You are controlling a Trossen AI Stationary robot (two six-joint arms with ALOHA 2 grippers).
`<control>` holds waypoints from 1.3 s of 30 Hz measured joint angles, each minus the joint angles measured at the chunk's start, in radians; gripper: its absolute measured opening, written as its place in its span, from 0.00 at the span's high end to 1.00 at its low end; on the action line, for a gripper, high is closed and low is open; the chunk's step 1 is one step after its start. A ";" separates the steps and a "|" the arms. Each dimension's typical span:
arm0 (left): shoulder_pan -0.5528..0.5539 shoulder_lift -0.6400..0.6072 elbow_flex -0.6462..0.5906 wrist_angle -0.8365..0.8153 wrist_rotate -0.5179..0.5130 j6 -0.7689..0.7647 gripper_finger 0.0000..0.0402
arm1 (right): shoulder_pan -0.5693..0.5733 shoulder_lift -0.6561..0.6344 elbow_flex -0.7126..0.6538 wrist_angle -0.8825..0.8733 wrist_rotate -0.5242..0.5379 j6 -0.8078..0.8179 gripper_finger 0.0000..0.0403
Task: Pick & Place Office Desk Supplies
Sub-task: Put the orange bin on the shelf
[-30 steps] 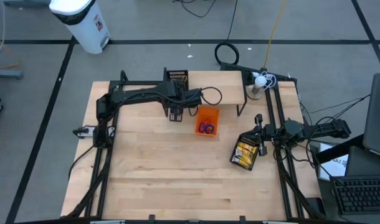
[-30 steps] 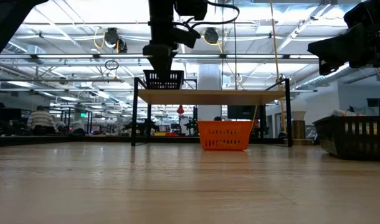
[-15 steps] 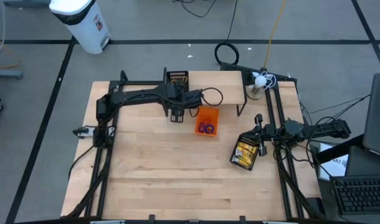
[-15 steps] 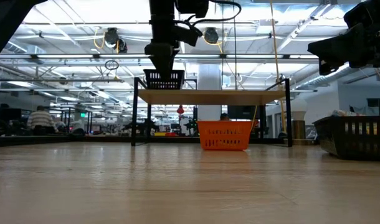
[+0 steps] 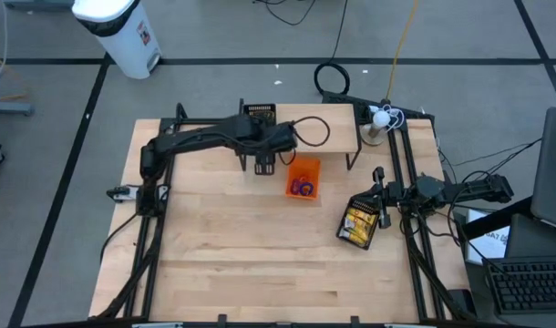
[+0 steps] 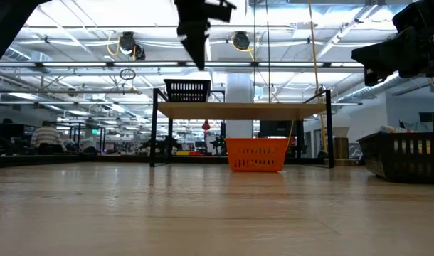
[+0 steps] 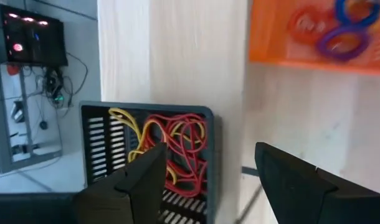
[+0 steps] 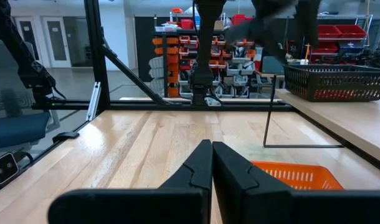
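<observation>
Some done: rings lie in orange bin.
Left: rubber bands in black basket.
Left gripper: wide open, empty.
Right gripper: shut, empty.

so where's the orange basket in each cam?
High: orange basket at table centre, just right of the left pincer.
Low: mid-picture, under the raised shelf.
Left wrist: top right corner, rings inside.
Right wrist: bottom right.
Shared landmark: the shelf's black basket.

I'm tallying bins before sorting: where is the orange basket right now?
In the high view, the orange basket sits on the table just in front of the raised wooden shelf, right of the left gripper.
</observation>
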 joint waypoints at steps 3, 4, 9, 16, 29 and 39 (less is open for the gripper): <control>-0.026 0.000 0.072 -0.043 0.032 -0.036 0.39 | 0.000 0.000 0.000 0.000 0.000 0.000 1.00; -0.034 0.000 0.092 -0.056 0.046 -0.059 0.39 | 0.000 0.000 0.000 0.000 0.000 0.000 1.00; -0.091 0.004 0.101 -0.145 0.041 -0.134 0.56 | 0.000 0.000 0.000 0.000 0.000 0.001 1.00; -0.122 0.014 0.009 -0.036 0.080 -0.066 0.96 | 0.000 0.000 0.000 0.002 0.001 0.003 1.00; 0.004 0.013 -0.034 0.045 0.111 -0.070 0.99 | 0.000 0.000 0.000 0.003 0.002 0.004 1.00; 0.007 0.013 -0.034 0.074 0.157 -0.027 0.99 | 0.000 0.000 0.000 0.000 0.001 0.002 1.00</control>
